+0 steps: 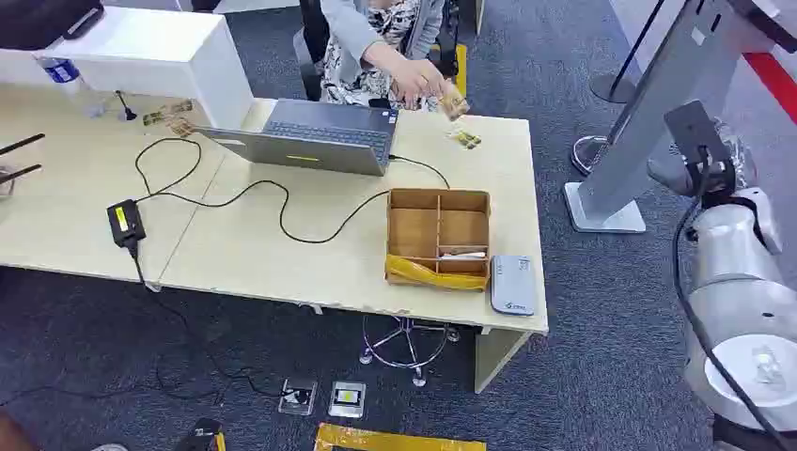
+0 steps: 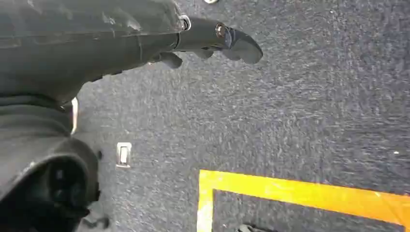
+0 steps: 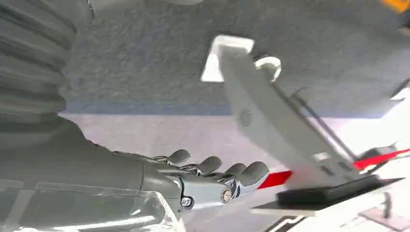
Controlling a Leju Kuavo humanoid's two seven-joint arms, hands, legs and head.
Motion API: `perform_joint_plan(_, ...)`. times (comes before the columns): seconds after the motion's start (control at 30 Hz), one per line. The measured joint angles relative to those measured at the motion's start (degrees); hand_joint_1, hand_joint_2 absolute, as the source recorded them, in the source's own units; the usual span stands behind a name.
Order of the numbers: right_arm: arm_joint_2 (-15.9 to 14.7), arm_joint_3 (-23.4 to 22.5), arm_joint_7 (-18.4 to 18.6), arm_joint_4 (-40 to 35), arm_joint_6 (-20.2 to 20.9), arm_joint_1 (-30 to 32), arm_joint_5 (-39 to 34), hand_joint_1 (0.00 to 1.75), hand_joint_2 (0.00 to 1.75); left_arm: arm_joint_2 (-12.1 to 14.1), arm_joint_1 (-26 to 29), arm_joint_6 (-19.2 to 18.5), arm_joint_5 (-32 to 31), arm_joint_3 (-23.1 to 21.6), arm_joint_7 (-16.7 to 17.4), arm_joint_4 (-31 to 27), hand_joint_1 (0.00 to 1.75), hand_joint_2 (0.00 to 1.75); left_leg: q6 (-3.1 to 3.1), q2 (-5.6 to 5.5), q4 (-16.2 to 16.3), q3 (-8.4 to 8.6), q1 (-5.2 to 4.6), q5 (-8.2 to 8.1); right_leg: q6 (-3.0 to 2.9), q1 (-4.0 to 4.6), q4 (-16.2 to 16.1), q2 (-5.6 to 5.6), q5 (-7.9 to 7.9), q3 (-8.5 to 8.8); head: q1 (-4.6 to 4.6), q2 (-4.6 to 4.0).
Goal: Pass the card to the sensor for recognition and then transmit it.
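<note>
A person across the table holds a small tan card (image 1: 454, 105) above the far edge. Another card (image 1: 463, 139) lies flat on the tabletop just below it. The grey card sensor (image 1: 512, 284) lies at the table's near right corner, beside a wooden divided box (image 1: 438, 209). My right arm (image 1: 742, 272) is raised to the right of the table, well away from the sensor. My right hand (image 3: 212, 181) has its fingers stretched out and holds nothing. My left hand (image 2: 212, 41) hangs over the carpet, fingers extended, with nothing in it.
An open laptop (image 1: 315, 141) and a black cable with its power brick (image 1: 125, 223) sit on the table (image 1: 235, 254). A grey kiosk stand (image 1: 648, 103) rises close to my right arm. Yellow floor tape (image 2: 300, 191) marks the carpet under my left hand.
</note>
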Motion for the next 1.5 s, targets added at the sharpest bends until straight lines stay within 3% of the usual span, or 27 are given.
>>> perform_joint_plan(0.23, 4.89, 5.92, -0.11, -1.31, -0.37, 1.54, -6.43, 0.00, 1.75, 1.11, 1.58, 0.00, 0.35, -0.72, 1.90, 0.02, 0.00, 0.00, 0.00, 0.05, 0.01, -0.03, 0.00, -0.01, -0.03, 0.00, -0.02, 0.03, -0.02, -0.12, 0.00, -0.02)
perform_joint_plan(0.47, 6.66, 12.25, 1.07, -2.62, -0.24, 3.53, -13.15, 0.00, 1.75, 1.70, 2.26, 0.61, 0.98, -1.25, 3.19, 0.02, 0.00, 0.00, 0.00, 0.05, 0.00, -0.09, 0.00, -0.01, -0.03, 0.00, -0.02, 0.05, -0.02, -0.17, 0.02, 0.00)
perform_joint_plan(1.23, 7.69, 24.28, 3.61, -4.37, -1.60, 4.93, -21.79, 0.00, 1.75, 1.57, 0.68, 0.44, 0.28, -1.29, 1.59, 0.02, 0.00, 0.00, 0.00, 0.08, 0.02, -0.11, 0.00, -0.01, -0.06, 0.00, -0.02, 0.11, 0.00, -0.24, 0.00, 0.00)
perform_joint_plan(1.27, 7.69, 24.83, 3.67, -4.41, -1.62, 5.08, -22.23, 0.98, 1.75, 1.57, 0.68, 0.46, 0.28, -1.31, 1.62, 0.02, 0.00, 0.00, 0.00, 0.08, 0.02, -0.11, 0.00, -0.01, -0.06, 0.00, -0.02, 0.11, 0.00, -0.24, 0.02, 0.00)
perform_joint_plan(1.3, 7.69, 25.18, 3.80, -4.48, -1.64, 5.16, -22.69, 1.75, 1.75, 1.57, 0.68, 0.48, 0.28, -1.31, 1.64, 0.02, 0.00, 0.00, 0.00, 0.08, 0.02, -0.11, 0.00, -0.01, -0.06, 0.00, -0.02, 0.11, 0.00, -0.24, 0.00, 0.00)
perform_joint_plan(1.5, 7.58, 27.73, 4.35, -4.76, -1.51, 5.87, -26.82, 1.75, 1.75, 1.57, 1.16, 0.57, 0.33, -1.33, 2.03, 0.02, 0.00, 0.00, 0.00, 0.08, 0.02, -0.11, 0.00, -0.01, -0.06, 0.00, -0.03, 0.11, 0.00, -0.25, 0.00, 0.00)
